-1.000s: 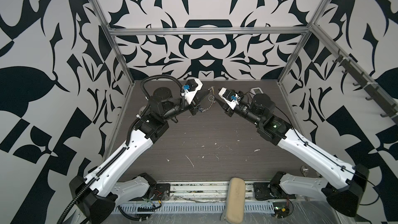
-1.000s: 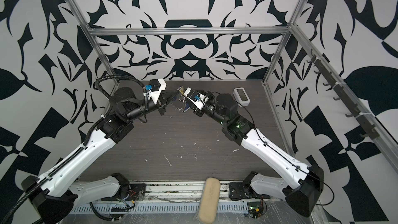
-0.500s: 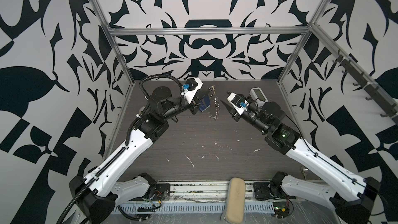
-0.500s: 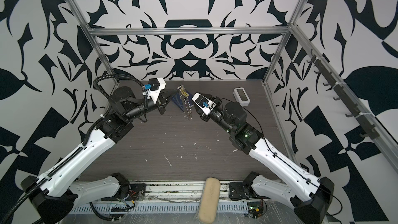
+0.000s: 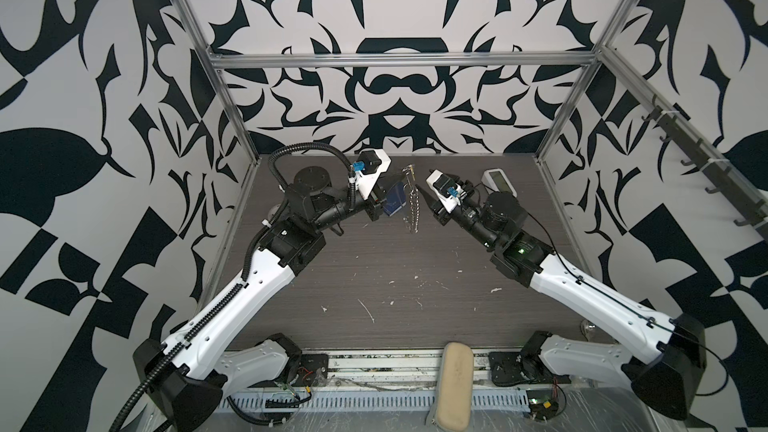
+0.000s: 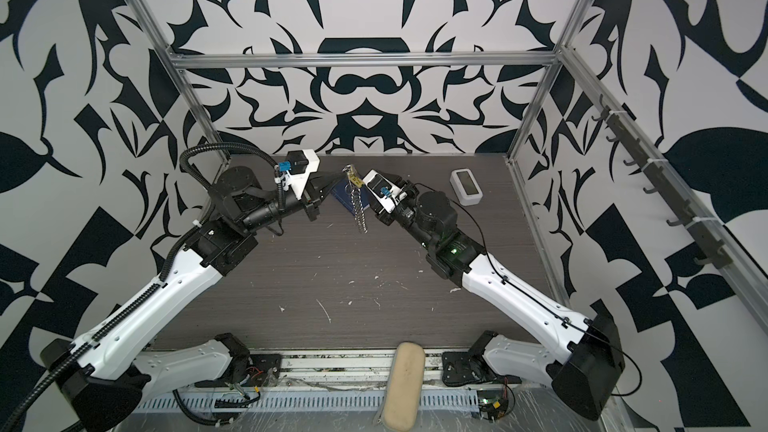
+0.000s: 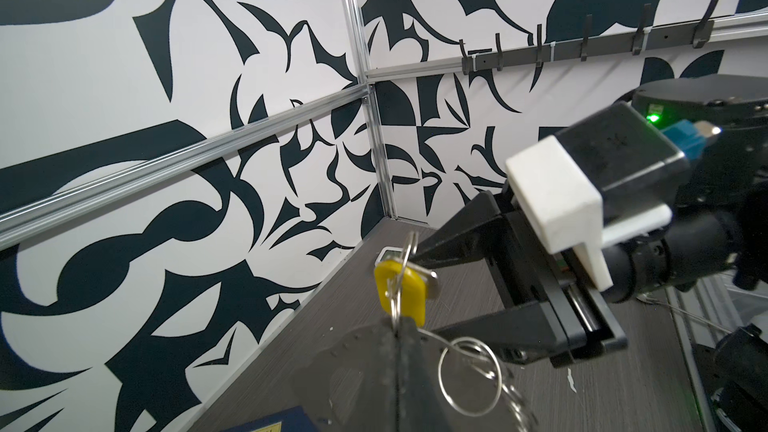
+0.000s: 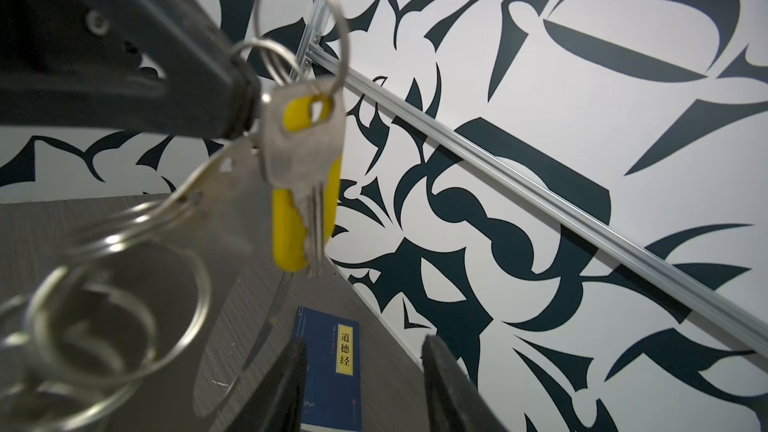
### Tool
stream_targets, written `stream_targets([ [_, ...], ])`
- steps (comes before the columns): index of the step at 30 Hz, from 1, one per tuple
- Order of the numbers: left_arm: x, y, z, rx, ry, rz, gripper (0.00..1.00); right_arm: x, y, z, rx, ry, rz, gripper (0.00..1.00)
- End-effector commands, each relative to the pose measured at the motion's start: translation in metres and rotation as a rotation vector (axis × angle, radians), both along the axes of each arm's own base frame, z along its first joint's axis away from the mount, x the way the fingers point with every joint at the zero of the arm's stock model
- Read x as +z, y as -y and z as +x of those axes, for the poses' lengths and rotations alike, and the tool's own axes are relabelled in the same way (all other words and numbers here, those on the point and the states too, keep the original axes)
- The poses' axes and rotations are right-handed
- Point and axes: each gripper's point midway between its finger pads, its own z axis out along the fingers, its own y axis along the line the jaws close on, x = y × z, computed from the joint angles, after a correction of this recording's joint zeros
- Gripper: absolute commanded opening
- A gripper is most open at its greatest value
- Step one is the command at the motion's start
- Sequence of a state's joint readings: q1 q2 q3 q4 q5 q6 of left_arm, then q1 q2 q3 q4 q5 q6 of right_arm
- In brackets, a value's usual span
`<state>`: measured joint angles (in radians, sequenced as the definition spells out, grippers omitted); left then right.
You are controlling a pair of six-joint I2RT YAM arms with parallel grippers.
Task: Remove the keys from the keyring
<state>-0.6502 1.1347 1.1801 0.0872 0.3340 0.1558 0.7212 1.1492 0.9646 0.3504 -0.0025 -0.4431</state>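
**Top views.** In both top views the left gripper (image 5: 403,176) is found at the upper centre of the frame, raised above the table (image 5: 415,284). It is closed on the top of the keyring (image 5: 412,211), whose chain of small silver rings hangs straight down. In a top view the keys (image 6: 354,177) are seen as a yellow tag at the chain's upper end. The right gripper (image 5: 420,195) is held just right of the chain, apart from it. A blue book (image 5: 394,201) lies behind the chain and a white device (image 5: 500,180) at the upper right. Any writing is too small to be read here.

**Left wrist view.** The left gripper's fingers (image 7: 399,367) are pressed together on a wire ring of the keyring (image 7: 469,376). The yellow tag is threaded just beyond them. The right gripper (image 7: 430,299) is seen with its jaws moderately apart, gripping nothing, its tips near the keys.

**Right wrist view.** The book's yellow label (image 8: 345,349) is read as "道德经". The keys (image 8: 303,184) are shown as a toothed silver key lying over a yellow oblong tag, both hung from a split ring beside the left gripper's closed tip.
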Motion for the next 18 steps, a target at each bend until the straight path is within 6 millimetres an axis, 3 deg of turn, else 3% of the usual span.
stream_targets([
  [1,0.033,-0.002,-0.007,-0.013,0.06,-0.064,0.0,0.037,0.004,-0.005,0.003,0.075,0.117,0.51],
  [18,0.032,0.001,-0.006,-0.014,0.058,-0.061,0.0,0.052,-0.013,-0.01,0.047,0.102,0.135,0.54],
])
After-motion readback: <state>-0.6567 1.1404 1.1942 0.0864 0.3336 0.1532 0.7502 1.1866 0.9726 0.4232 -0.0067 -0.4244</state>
